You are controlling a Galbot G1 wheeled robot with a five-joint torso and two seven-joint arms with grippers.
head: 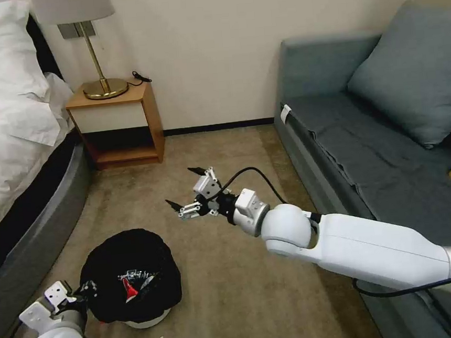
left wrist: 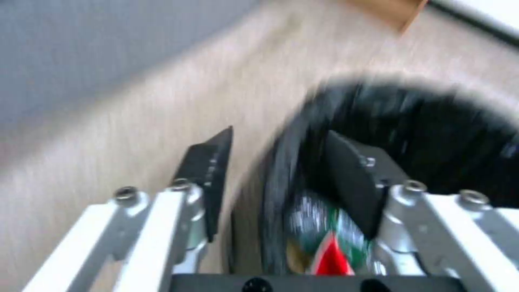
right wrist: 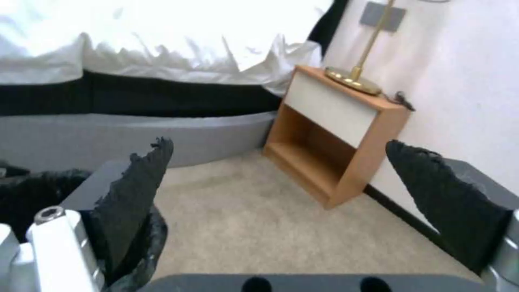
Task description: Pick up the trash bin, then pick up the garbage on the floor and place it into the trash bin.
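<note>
Fingers of the right gripper (head: 187,191) spread wide apart in the head view, empty, over bare beige carpet (head: 235,284) between the grey-based bed (head: 36,227) at left and the grey fabric sofa (head: 339,143) at right. Near left, the round black-bagged trash bin (head: 132,277) stands beside the left gripper (head: 86,292).

Left wrist view: left gripper fingers (left wrist: 208,170) straddle the bin's rim, one inside, one outside, apart; red-and-green litter (left wrist: 330,243) lies within.

Right wrist view: parted black pads (right wrist: 135,190) face the wooden nightstand (right wrist: 335,134).
</note>
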